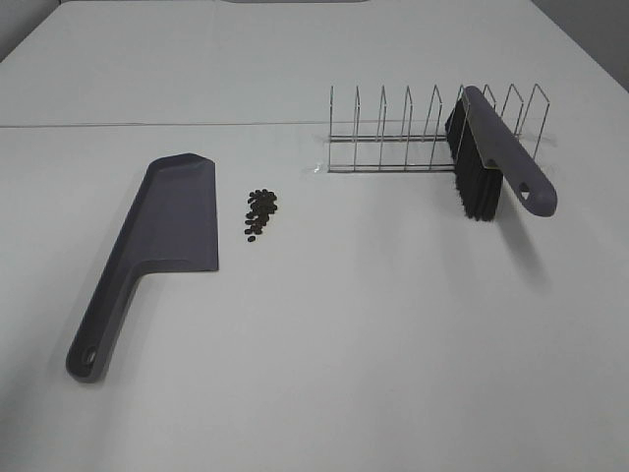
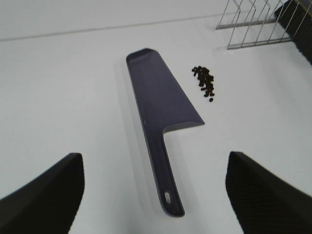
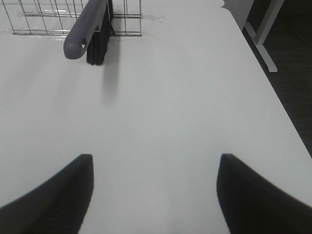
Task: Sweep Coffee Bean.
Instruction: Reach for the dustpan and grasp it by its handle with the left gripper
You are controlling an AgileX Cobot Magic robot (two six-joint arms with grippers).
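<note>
A loose cluster of tiny dark coffee beans lies on the white table, just right of the blade of a purple-grey dustpan that lies flat with its handle toward the front. Both also show in the left wrist view, beans and dustpan. A purple-grey brush with black bristles leans in a wire rack; the right wrist view shows the brush too. My left gripper is open above the dustpan's handle end. My right gripper is open over bare table, short of the brush.
The wire rack stands at the back right of the table. The table's right edge drops to a dark floor, with a white table leg beyond. A seam runs across the table behind the dustpan.
</note>
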